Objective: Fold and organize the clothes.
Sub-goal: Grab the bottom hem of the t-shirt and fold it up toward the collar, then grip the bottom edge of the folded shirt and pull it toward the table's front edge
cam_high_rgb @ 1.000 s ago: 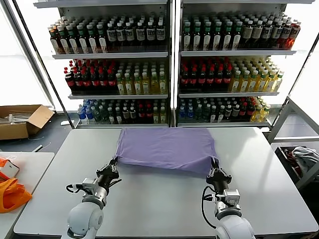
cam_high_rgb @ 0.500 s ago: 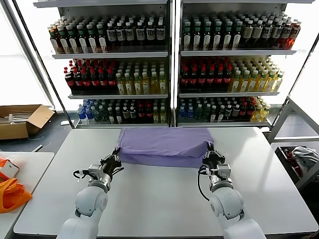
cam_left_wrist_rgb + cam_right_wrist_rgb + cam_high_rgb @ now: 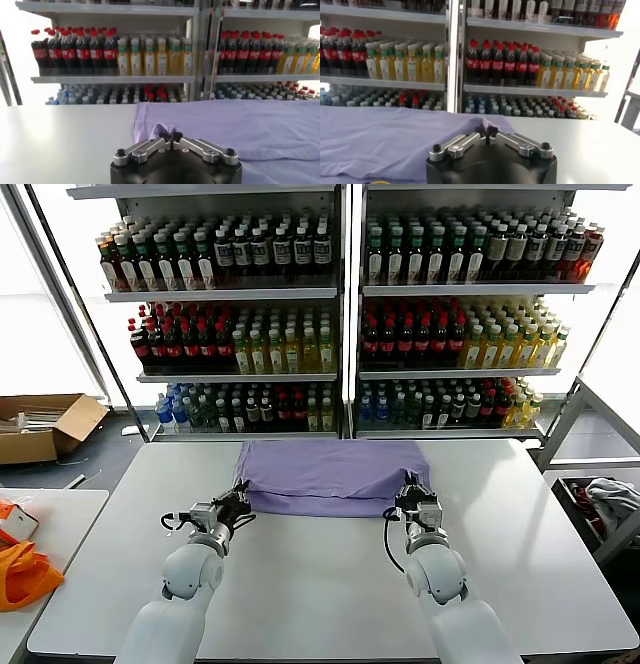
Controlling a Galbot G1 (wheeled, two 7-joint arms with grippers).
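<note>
The lavender T-shirt (image 3: pixel 335 474) lies folded at the far middle of the white table (image 3: pixel 330 584), print hidden. My left gripper (image 3: pixel 238 502) is shut on the shirt's near left corner. My right gripper (image 3: pixel 412 496) is opening at its near right corner. In the left wrist view the closed left gripper (image 3: pixel 170 135) pinches a small peak of the shirt (image 3: pixel 235 125). In the right wrist view the slightly open right gripper (image 3: pixel 486 131) is at the shirt's (image 3: pixel 390 140) edge.
Shelves of bottles (image 3: pixel 340 314) stand behind the table. An orange fabric item (image 3: pixel 22 576) lies on a side table at the left, near a cardboard box (image 3: pixel 40 424) on the floor. A grey-white cloth heap (image 3: pixel 612 499) sits in a bin at the right.
Both grippers have carried the shirt's near edge away from me toward the shelves. The shirt now looks shorter and doubled over.
</note>
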